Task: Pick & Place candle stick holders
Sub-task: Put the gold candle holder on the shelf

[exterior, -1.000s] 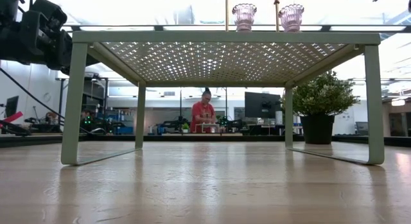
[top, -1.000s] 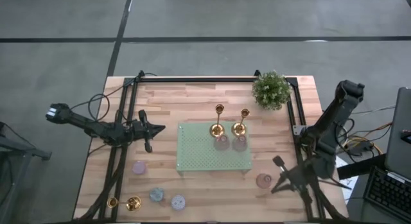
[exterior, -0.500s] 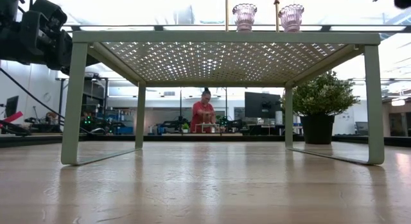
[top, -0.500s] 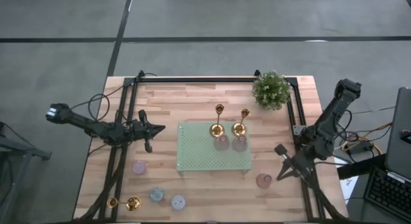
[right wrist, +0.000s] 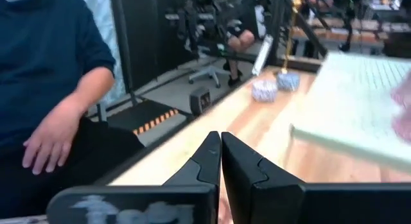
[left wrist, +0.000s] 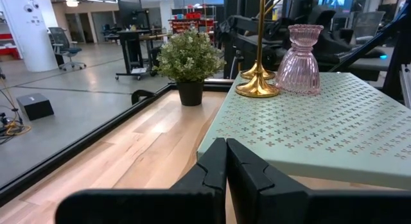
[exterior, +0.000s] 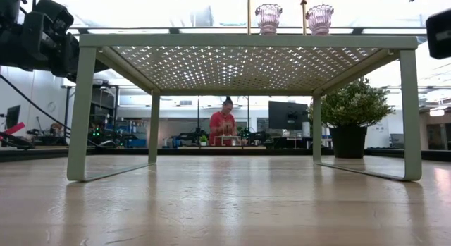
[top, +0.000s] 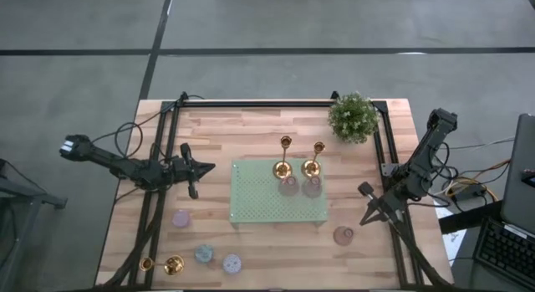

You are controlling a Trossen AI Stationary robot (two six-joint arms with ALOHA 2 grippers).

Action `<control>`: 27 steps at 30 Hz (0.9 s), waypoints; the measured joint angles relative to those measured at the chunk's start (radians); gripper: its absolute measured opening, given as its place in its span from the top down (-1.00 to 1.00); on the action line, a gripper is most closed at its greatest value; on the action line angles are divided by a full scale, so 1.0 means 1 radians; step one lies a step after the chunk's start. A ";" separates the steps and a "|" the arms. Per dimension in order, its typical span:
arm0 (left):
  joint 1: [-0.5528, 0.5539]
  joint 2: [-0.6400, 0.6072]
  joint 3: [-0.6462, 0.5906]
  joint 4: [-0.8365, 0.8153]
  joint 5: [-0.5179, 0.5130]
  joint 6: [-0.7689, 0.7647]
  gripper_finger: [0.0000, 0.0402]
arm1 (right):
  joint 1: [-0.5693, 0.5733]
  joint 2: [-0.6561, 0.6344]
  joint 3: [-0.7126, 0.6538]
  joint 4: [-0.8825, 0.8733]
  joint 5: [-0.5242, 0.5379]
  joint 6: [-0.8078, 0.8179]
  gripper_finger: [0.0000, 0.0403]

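Looking past the left gripper (left wrist: pixel 225 161), we see its two dark fingers pressed together with nothing between them. It is held well above the wooden table (top: pixel 251 129), just beside the left edge of the pale green perforated rack (top: pixel 276 204). Nearest ahead of it on that rack stands a clear pink holder (left wrist: pixel 305 61), with a gold holder (left wrist: pixel 259 83) just beside it and a second gold base partly hidden behind. From above we count two gold holders (top: pixel 283 166) at the rack's far edge and two pink ones (top: pixel 289 186) touching or nearly touching them. Beyond the rack from this gripper, a small potted plant (top: pixel 353 116) stands at the far corner of the table.

Away from the rack, by the table's near left corner, a pink squat holder (top: pixel 181 217), a bluish one (top: pixel 204 254), a pale one (top: pixel 231 262) and a third gold holder standing upright rest on the wood.

The right gripper (right wrist: pixel 221 150) is likewise closed and empty, held at the table's right edge. Nearest to it lies a brownish-pink holder (top: pixel 343 235); well apart, across the table, we make out the two pastel holders (right wrist: pixel 273 88). A seated person's hand (right wrist: pixel 54 137) shows off to the side, beyond the table.
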 joint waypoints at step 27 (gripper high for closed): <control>0.000 0.000 0.000 -0.007 0.000 0.000 0.94 | -0.003 -0.045 -0.020 -0.108 0.003 -0.053 0.96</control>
